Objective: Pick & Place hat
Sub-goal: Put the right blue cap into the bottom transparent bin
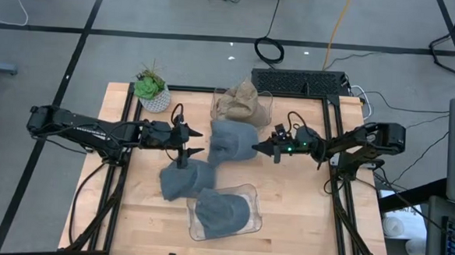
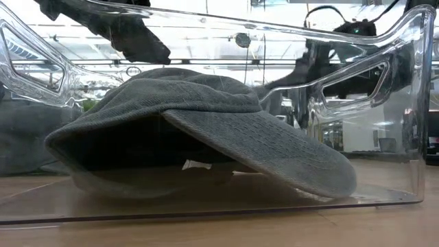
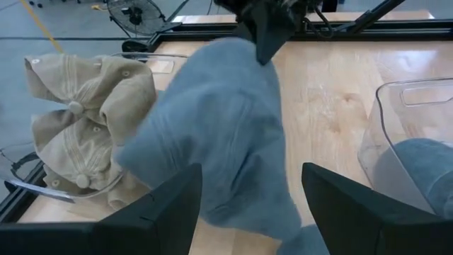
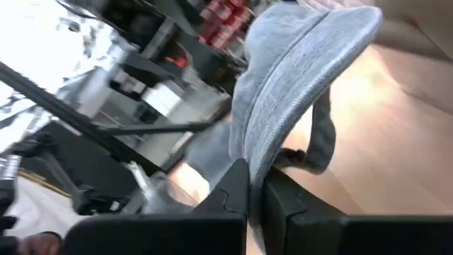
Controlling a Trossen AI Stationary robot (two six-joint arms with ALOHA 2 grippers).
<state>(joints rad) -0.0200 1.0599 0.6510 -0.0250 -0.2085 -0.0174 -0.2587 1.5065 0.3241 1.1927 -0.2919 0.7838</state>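
Right pincer (image 1: 276, 148) clamped on brim of grey cap (image 1: 231, 141), held mid-bench between arms, long axis toward left pincer (image 1: 188, 143), gaping just beside cap's other edge.

A small green potted plant in a white textured pot (image 1: 152, 91) stands near the far left corner of the light wooden bench (image 1: 301, 209).
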